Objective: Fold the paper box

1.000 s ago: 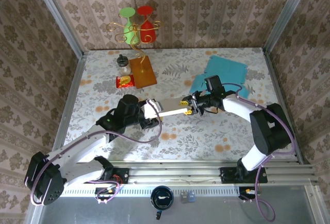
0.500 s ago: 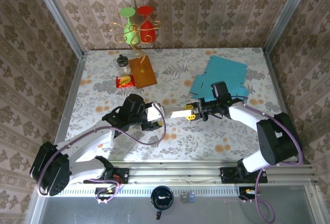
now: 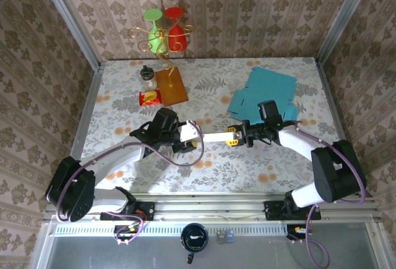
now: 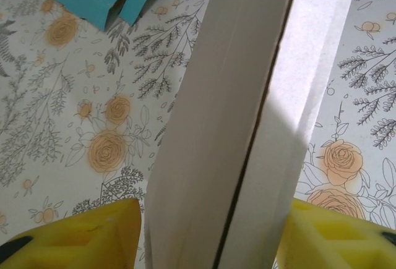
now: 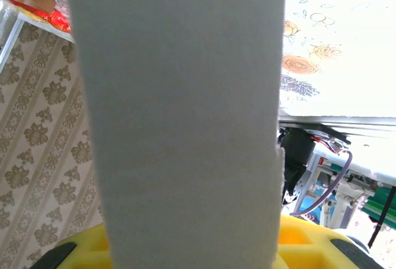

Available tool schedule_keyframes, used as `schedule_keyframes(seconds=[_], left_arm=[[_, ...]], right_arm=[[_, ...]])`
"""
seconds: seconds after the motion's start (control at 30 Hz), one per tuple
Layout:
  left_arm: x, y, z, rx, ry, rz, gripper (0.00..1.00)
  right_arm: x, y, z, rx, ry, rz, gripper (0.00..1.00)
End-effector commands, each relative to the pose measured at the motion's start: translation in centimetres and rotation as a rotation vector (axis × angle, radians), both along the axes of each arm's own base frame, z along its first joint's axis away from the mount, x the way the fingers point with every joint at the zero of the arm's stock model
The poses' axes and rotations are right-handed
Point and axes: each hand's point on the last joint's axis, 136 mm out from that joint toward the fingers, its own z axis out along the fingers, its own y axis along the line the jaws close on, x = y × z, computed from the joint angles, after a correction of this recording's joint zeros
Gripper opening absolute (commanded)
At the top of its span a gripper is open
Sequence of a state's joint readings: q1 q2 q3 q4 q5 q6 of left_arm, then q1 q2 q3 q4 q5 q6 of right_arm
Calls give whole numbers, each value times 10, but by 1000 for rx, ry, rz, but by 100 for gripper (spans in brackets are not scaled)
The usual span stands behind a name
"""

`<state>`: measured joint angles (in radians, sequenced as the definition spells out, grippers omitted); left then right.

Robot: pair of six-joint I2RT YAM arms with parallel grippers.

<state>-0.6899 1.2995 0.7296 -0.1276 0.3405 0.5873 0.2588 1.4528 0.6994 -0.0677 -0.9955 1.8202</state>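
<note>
Noted floral-patterned counter [image 3: 278, 170] spanning the top view. Found flat teal sheets [image 3: 263, 93] lying at upper right, overlapping one another. Recorded white paper box [image 3: 210, 136], flattened into a long strip, at centre frame, running left to right between the two arms and held off the counter. Confirmed left gripper [image 3: 190, 138] closed part-way on its left end; in the left wrist view, saw yellow pads [image 4: 93, 238] against either side of the folded panels. Confirmed right gripper [image 3: 234, 138] clamped narrowly on the right end. Logged wooden board [image 3: 171, 85] at upper left. Logged wire stand [image 3: 162, 40] behind it, bearing green glass [image 3: 153, 31] and red glass [image 3: 176, 31]; contents not discernible. Logged red packet [image 3: 150, 98] just beside the board. Logged small lidded jar [image 3: 147, 77] above the packet; contents not discernible.
</note>
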Motion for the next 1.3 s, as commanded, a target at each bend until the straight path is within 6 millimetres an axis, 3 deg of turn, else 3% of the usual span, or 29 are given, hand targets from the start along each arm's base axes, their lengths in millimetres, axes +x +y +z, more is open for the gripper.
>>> schedule_keyframes(seconds=[0.0, 0.23, 0.6, 0.7, 0.8, 0.93, 1.03, 1.13, 1.27], left_arm=[[8, -8, 13, -29, -16, -24, 55], [6, -12, 12, -27, 18, -44, 45], [-1, -16, 11, -12, 124, -61, 36], [1, -14, 11, -10, 137, -32, 35], [7, -11, 11, -6, 148, 35, 35], [14, -5, 10, -1, 192, 146, 34], [17, 1, 8, 10, 222, 230, 33], [18, 7, 7, 4, 257, 297, 33], [14, 10, 3, 3, 303, 337, 33]], right_arm=[[-17, -10, -30, -49, 166, -43, 34], [-16, -15, -38, -54, 184, -65, 38], [1, -32, -35, -71, 131, -101, 57], [11, -45, -25, -116, 65, -124, 59], [23, -70, -7, -215, -51, -189, 61], [27, -107, 12, -413, -220, -268, 60], [31, -120, 28, -544, -389, -312, 58], [37, -121, 45, -637, -565, -350, 53], [48, -93, 57, -632, -738, -330, 49]])
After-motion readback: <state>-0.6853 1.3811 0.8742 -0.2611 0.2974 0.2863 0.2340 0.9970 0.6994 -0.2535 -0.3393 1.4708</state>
